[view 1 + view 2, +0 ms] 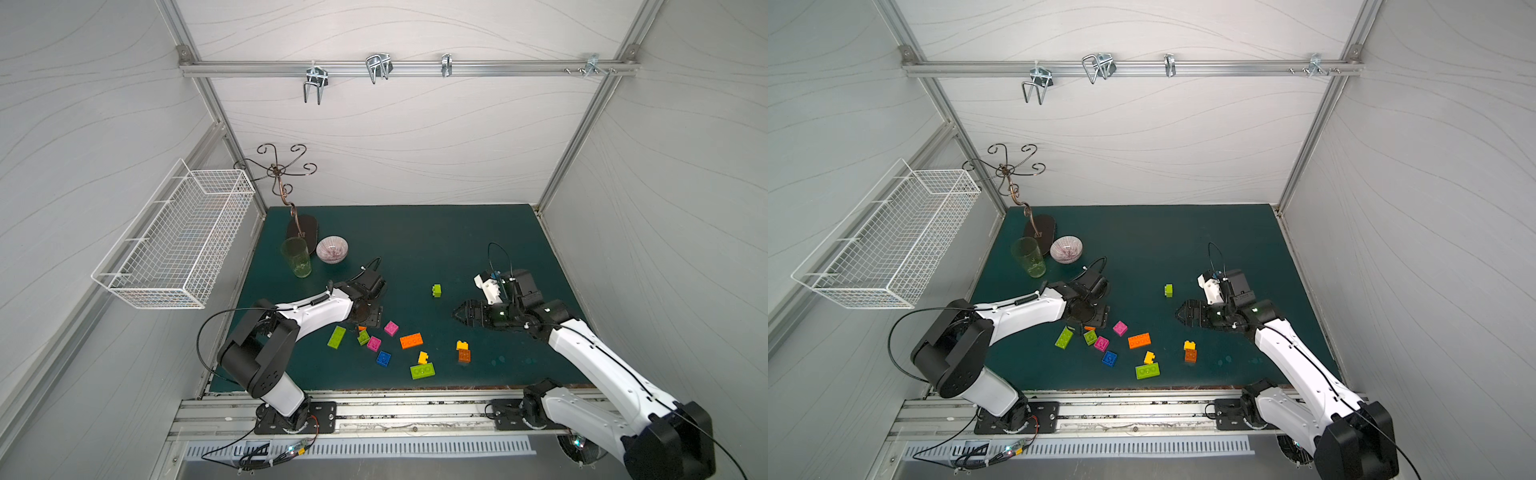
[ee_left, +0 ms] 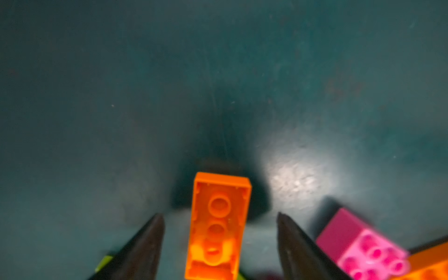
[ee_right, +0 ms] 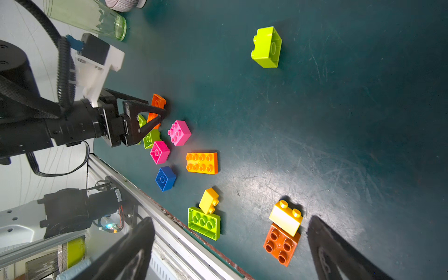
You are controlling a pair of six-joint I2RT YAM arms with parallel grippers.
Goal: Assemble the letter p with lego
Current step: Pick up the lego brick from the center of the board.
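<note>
A matte, scuffed, dark teal counter (image 1: pixel 415 241) fills the floor of a grey panelled booth. On the wall beside it hangs an oblong white wire basket (image 1: pixel 174 245) of fine square mesh. A thin metal stand (image 1: pixel 276 170) with curled hooks rises from an oval base at the far corner. Near it are a tall pale-green glass tumbler (image 1: pixel 297 257) and a round ribbed bowl (image 1: pixel 331 249).

The right claw (image 3: pixel 230 218) hangs above the counter, its dark fingers spread wide with nothing between them. The left claw (image 2: pixel 219 215) is low over the near cluster, also parted. Its tapered black fingers (image 2: pixel 145 242) flank an orange oblong brick (image 2: pixel 218 225) with a gap on each side, the hollow underside and round tubes facing the wrist camera.

The lego bricks (image 1: pixel 383 358), all glossy plastic, lie scattered on the counter's near half:
- An orange eight-stud brick (image 1: pixel 411 340) sits studs up.
- A lime oblong brick (image 1: pixel 422 370) is overturned, showing three tubes.
- Just beside the left claw is a magenta square brick (image 2: pixel 358 244).
- A yellow two-stud brick (image 1: pixel 462 345) leans on a burnt-orange square brick (image 1: pixel 464 355).
- A lone lime brick (image 1: pixel 436 290) rests on its side, well apart.
</note>
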